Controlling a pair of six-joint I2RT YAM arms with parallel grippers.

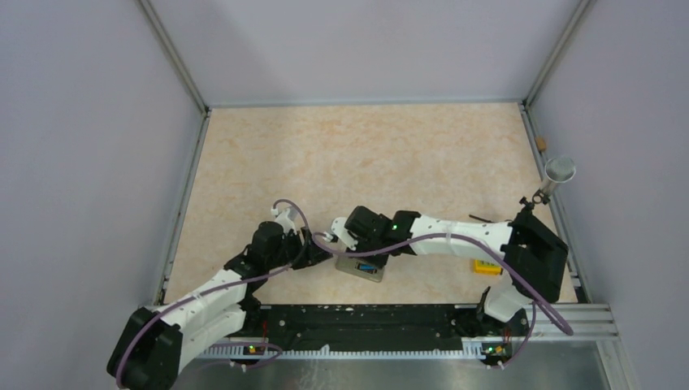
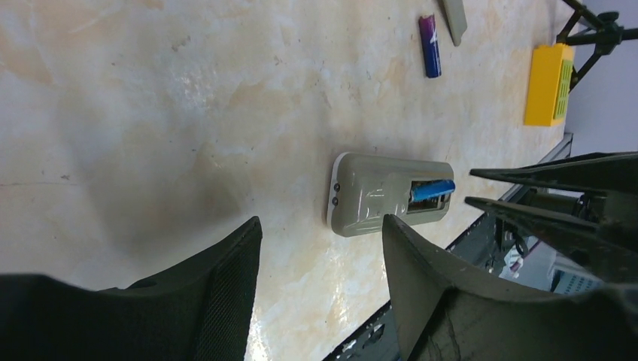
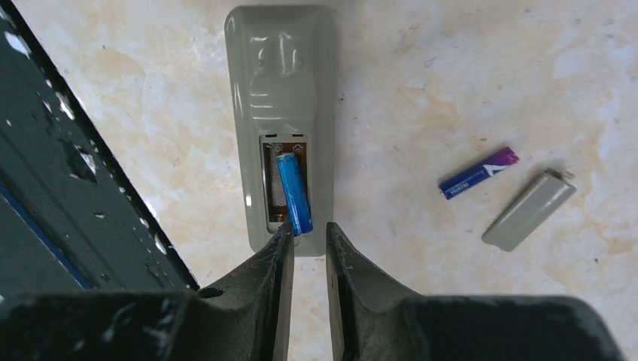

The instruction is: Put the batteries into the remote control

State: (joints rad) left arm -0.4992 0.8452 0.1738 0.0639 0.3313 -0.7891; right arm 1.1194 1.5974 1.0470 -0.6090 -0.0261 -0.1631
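**One battery in the recess, right fingers at its tail**

The right gripper (image 3: 307, 235) has its fingers only a narrow slit apart and nothing is clamped in it. Its tips sit right at the near end of the remote control (image 3: 282, 90). The remote lies grey back up with its recess open, and a blue battery (image 3: 294, 193) lies in there at a slight slant. The battery's near end pokes out by one fingertip, though I cannot tell whether they touch.

The left gripper (image 2: 322, 226) is spread wide and empty, poised over the remote's other end.

For room, the black base rail (image 3: 60, 188) runs just beside the remote's long edge. The opposite side is bare table (image 1: 366, 162). Out there the second battery (image 3: 478, 172) lies well apart from the remote, with a grey cover strip (image 3: 529, 210) just past it. A yellow block (image 2: 549, 84) sits farther from the remote again.

From above, the left arm (image 1: 211, 296) and right arm (image 1: 455, 236) reach low and inward, and the wrists meet over the remote near the rail.
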